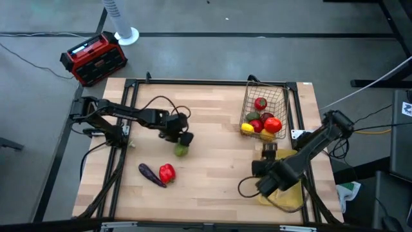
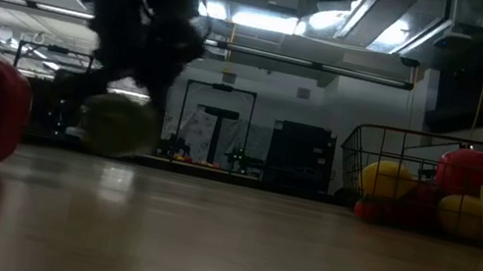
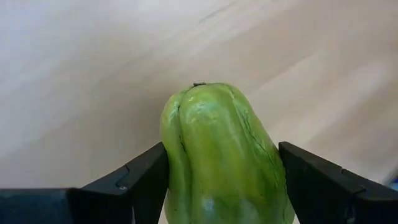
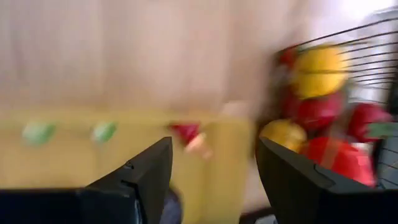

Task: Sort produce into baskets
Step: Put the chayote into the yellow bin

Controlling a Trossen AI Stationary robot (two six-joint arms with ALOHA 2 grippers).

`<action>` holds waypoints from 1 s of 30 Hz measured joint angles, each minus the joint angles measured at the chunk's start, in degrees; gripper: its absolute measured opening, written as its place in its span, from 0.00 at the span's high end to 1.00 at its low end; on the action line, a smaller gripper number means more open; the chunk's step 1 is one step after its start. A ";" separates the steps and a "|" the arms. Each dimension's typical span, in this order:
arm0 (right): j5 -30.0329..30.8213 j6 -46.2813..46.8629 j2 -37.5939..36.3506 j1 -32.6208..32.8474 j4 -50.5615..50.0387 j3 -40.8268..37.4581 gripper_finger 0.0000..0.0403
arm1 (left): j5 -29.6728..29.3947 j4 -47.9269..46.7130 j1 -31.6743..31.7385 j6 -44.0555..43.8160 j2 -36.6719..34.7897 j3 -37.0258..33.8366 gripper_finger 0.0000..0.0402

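Observation:
My left gripper (image 1: 182,137) is near the table's middle left, shut on a green pepper (image 3: 217,149), which also shows in the high view (image 1: 181,150) and the low view (image 2: 119,124). A red pepper (image 1: 167,172) and a purple eggplant (image 1: 151,174) lie on the table nearer the front. The dark wire basket (image 1: 265,96) at the far right holds red and yellow produce. My right gripper (image 4: 214,180) is open and empty over the yellow tray (image 1: 286,196), which holds small green and red pieces (image 4: 102,132). My left gripper pinches the green pepper between its two fingers, one on each side of its body (image 3: 171,168). The fingers come from above, slanting down. The pepper hangs below them with its lower end (image 2: 114,151) clear of the table.
A red-and-black box (image 1: 93,58) stands off the table's far left corner. Bare wood lies across the table's middle (image 1: 219,161) between the two arms. The right arm (image 1: 309,145) reaches across the tray's far part.

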 joint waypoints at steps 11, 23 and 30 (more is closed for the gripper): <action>31.69 16.79 -6.90 0.35 2.40 -0.03 0.43 | -14.22 36.86 -1.17 1.01 0.00 0.05 0.33; 47.71 14.84 -6.77 -6.94 24.01 -0.04 0.43 | -32.35 57.78 -5.11 12.72 0.00 0.07 0.33; 44.29 3.34 -6.77 -11.60 35.56 -0.04 0.43 | -34.37 63.08 -6.43 17.85 0.00 0.07 0.33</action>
